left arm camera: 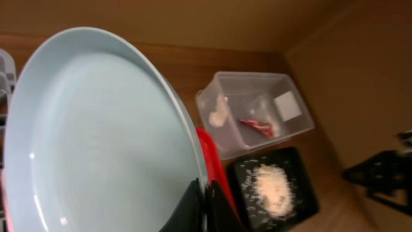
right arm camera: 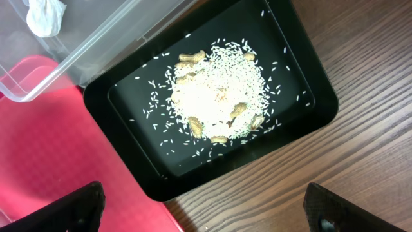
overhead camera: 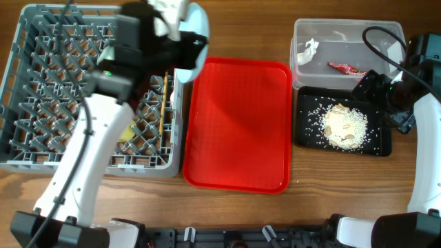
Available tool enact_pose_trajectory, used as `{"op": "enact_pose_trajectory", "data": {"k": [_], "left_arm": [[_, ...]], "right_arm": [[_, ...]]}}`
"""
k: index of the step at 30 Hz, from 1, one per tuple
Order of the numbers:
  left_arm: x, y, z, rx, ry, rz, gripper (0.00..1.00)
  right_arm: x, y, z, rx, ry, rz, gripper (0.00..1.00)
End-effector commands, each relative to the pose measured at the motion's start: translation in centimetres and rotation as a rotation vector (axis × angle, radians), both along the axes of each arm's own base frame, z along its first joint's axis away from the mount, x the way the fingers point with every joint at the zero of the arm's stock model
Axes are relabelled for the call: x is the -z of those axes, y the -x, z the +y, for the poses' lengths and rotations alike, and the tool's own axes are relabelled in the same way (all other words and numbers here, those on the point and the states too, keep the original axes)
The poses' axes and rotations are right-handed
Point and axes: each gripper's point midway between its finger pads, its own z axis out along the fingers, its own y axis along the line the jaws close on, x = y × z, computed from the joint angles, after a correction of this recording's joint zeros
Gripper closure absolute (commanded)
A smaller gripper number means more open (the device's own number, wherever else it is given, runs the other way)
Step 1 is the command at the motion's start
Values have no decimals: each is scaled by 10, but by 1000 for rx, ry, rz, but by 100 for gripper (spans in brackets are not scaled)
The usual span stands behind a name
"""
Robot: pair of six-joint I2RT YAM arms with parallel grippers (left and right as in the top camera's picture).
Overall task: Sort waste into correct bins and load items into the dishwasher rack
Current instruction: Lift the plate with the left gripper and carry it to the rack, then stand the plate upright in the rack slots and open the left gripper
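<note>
Plate (left arm camera: pixel 96 142): pale blue, glossy, shallow, with faint rings in the well. We see no scraps on its face. The left claw (left arm camera: pixel 205 196) is clamped on its rim at one edge, so the plate hangs tilted from that single pinch.

We judge it stiff and fairly light, but slick. Held at one point on the rim it could swing or slide out. A grip deeper over the rim would be safer, and it should go down slowly between the pegs.

From overhead, the plate sits above the far right corner of the rack (overhead camera: pixel 41 83). Chopsticks (overhead camera: pixel 164 103) lie in the rack just below it.

Beside the rack on the bench is the red tray (overhead camera: pixel 238 124). Past that is the black tray (right arm camera: pixel 309 90), holding rice (right arm camera: pixel 219 90). Behind it the tub (overhead camera: pixel 348 23) holds a tissue (overhead camera: pixel 310 49) and a wrapper (overhead camera: pixel 343 67).

The right claw (right arm camera: pixel 206 212) hangs over the black tray, jaws wide apart and gripping nothing.
</note>
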Motion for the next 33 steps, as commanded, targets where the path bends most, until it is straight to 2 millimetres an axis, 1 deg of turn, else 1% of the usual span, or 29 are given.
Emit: {"op": "enact_pose_trajectory", "data": {"k": [1,3,7,15,18,19,21,25,27,28,29,30,31,32,33], "left_arm": [[-14,8,4,136,173,56,96],[-9,2,16,127,193,77,96],[3,-7,28,116,218,117,96],[46,-29,47,61,221,219,96],[58,-34,51,49,223,246,96],[65,-37,53,42,223,262,96],[76,-41,57,17,205,282,96],[104,-50,75,-94,112,327,96],[109,-52,80,-125,85,333,96],[110,-53,82,-135,76,330,89],[109,-53,82,-131,71,321,80],[108,-54,82,-123,64,307,74],[108,-54,82,-121,59,302,73],[107,-54,82,-110,49,286,67],[105,-54,82,-109,46,279,59]], "right_arm": [[-4,1,0,-4,-1,-13,0],[-4,1,0,-4,-1,-13,0],[-4,1,0,-4,-2,-12,0],[-4,2,1,-5,-2,-9,0],[-4,2,1,-5,-2,-9,0],[-4,2,1,-5,-2,-9,0],[-4,2,1,-5,-2,-9,0],[-4,2,1,-5,-2,-9,0],[-4,2,1,-5,-2,-9,0],[-4,2,1,-5,-2,-9,0],[-4,2,1,-5,-2,-9,0],[-4,1,1,-6,-2,-10,0],[-4,1,1,-6,-2,-10,0],[-4,1,1,-7,-1,-10,0],[-4,1,1,-10,-1,-10,0]]}}
